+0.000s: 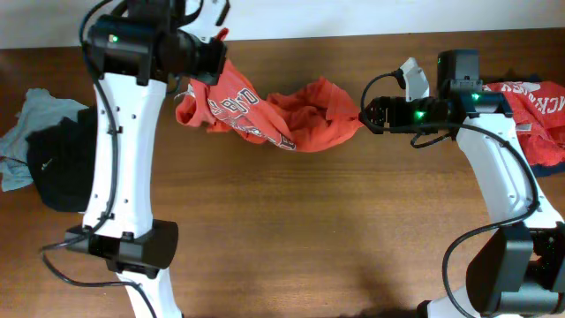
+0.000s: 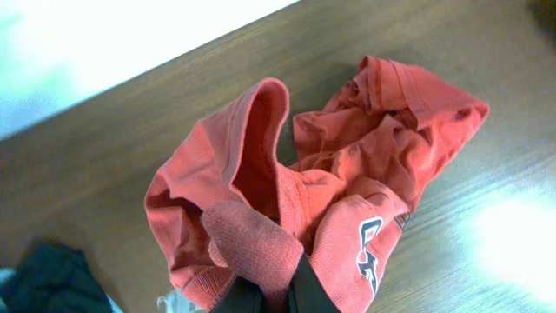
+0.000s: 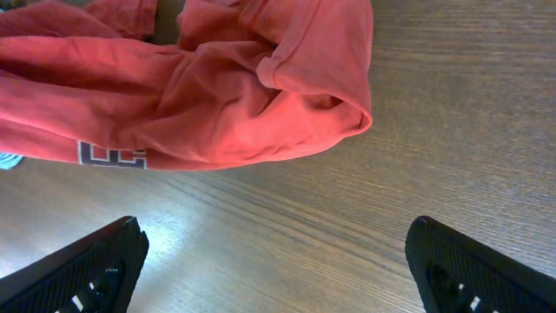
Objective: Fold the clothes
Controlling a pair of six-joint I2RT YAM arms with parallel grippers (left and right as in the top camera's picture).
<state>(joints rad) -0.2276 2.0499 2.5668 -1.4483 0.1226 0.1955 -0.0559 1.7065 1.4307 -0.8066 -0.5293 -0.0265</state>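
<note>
The orange-red T-shirt (image 1: 291, 115) is a bunched rope of cloth stretched across the far part of the wooden table (image 1: 291, 230), its long axis running side to side between the two arms. The left gripper (image 2: 271, 294) has its fingers pinched closed on one end, a wad of ribbed cloth squeezed between them, and the dark and white lettering shows just beside the grip. The right gripper (image 3: 282, 269) stands wide open at the other end, with bare tabletop between its fingers and the shirt's rolled edge lying just ahead of them. From above its tips look close to the cloth, though I can't say for sure whether they touch it.

So the free end lies straight in front of the right arm, which is much the nearer one to it. I'd judge the next move is a short reach forward along the shirt's length to catch that edge.

Off to the left lie a black garment (image 1: 53, 172) and a pale grey-blue one (image 1: 26, 110). A red garment with white lettering (image 1: 538, 102) sits at the far right.
</note>
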